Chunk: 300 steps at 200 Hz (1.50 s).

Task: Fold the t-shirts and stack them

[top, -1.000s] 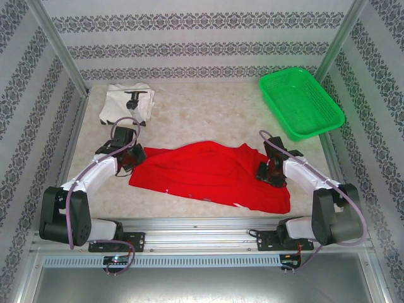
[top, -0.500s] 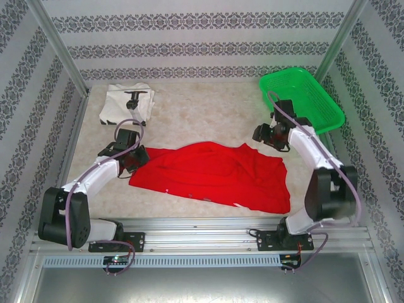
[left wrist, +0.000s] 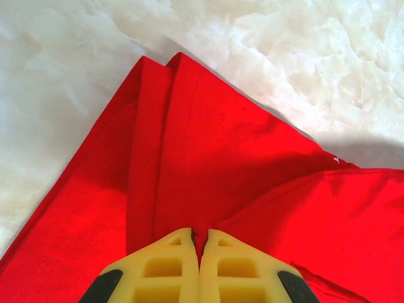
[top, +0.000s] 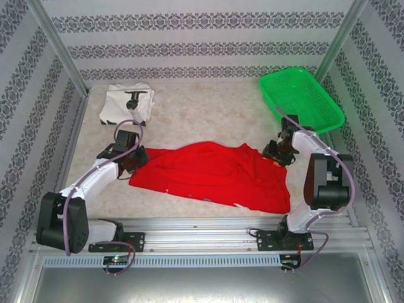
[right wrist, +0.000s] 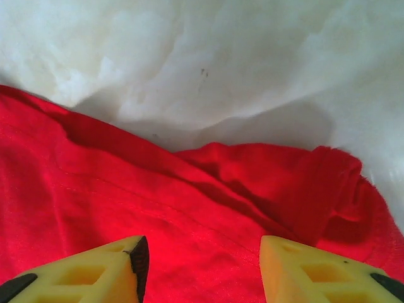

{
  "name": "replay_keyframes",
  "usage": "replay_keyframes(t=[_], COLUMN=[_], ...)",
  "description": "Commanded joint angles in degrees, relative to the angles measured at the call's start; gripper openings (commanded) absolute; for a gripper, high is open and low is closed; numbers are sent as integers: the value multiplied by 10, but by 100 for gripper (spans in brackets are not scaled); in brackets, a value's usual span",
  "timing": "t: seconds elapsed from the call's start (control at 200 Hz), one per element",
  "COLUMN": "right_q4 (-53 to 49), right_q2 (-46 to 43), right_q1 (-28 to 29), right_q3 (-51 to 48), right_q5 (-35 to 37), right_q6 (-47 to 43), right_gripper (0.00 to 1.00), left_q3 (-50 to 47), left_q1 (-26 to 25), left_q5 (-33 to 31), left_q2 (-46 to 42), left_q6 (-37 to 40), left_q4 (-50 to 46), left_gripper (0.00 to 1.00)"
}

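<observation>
Top external view: you see the red t-shirt [top: 214,180] lying rumpled across the middle of the table [top: 208,117], toward the near edge, with its long side running left to right.
White t-shirt: the white t-shirt [top: 117,104] lies in a compact folded shape at the far left corner, black graphic up, well apart from the red one.
Green basket: the green basket [top: 302,101] sits at the far right corner, apart from both shirts.
Left gripper: your left gripper [top: 134,158] is at the red shirt's left end. In the left wrist view its yellow fingers [left wrist: 173,268] are pressed together, with nothing held between the tips.
Left end of the shirt: past the closed fingertips, you see the cloth run in layered folds to a pointed corner that rests on the pale tabletop.
Right gripper: your right gripper [top: 276,154] is at the shirt's far right corner. In the right wrist view its fingers [right wrist: 95,271] stand apart above the bunched red edge, with cloth showing in the gap.
Contact on the right: you cannot tell whether those fingertips touch the cloth.
</observation>
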Motion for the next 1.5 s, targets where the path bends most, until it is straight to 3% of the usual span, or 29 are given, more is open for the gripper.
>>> replay_keyframes(t=[0.0,0.734,1.494], right_q4=[15,-19,13], right_q2=[11,-18,-30], right_q1=[-15,-32,-32], right_q3=[-14,-12,-42], right_q5=[-11,25,-16], right_q6=[10,-21,-16], right_gripper=[48,48,45], left_q3=[3,-1,-6], left_q1=[-6,-12,-21], left_q5=[3,4,-2], left_q2=[-1,-3,-19], left_q6=[7,7,4], left_q4=[16,18,13], left_gripper=[0,0,0])
